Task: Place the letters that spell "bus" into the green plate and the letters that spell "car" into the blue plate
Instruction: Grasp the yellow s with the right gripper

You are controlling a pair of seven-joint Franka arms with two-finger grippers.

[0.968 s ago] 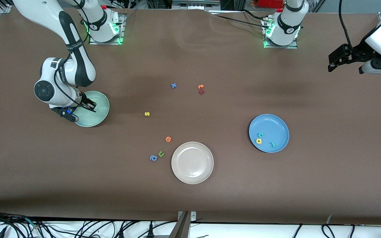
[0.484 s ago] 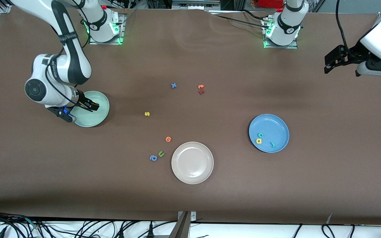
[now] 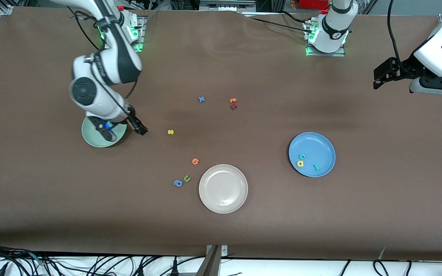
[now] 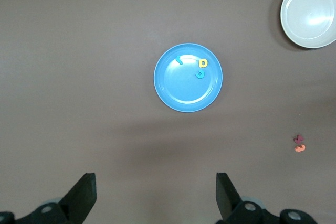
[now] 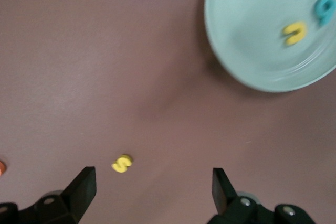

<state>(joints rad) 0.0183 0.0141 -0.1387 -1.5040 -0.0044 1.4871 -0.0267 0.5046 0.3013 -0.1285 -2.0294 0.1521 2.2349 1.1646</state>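
The green plate [image 3: 89, 139] lies toward the right arm's end of the table. In the right wrist view the green plate [image 5: 252, 35] holds the yellow "u" [image 5: 294, 32] and the teal "b" [image 5: 324, 9]. The yellow "s" [image 3: 170, 132] lies alone on the table, also in the right wrist view as the "s" [image 5: 122, 163]. My right gripper [image 3: 124, 132] hangs open and empty over that plate's rim on the side toward the "s"; right gripper [image 5: 152, 192]. The blue plate [image 3: 320, 147] holds the teal "c" [image 3: 302, 156], yellow "a" [image 3: 300, 163] and teal "r" [image 3: 315, 167]. My left gripper [image 3: 379, 78] waits open high over the left arm's end; left gripper [image 4: 156, 195].
A beige plate [image 3: 223, 188] sits nearest the front camera. Beside it lie a green "u" [image 3: 187, 178], a blue "a" [image 3: 177, 183] and an orange letter [image 3: 195, 161]. A blue "x" [image 3: 201, 99] and an orange and dark red pair [image 3: 233, 103] lie nearer the bases.
My right gripper opened over the green plate, left the yellow "u" in it, and swung toward the "s". The left arm drifted slightly.
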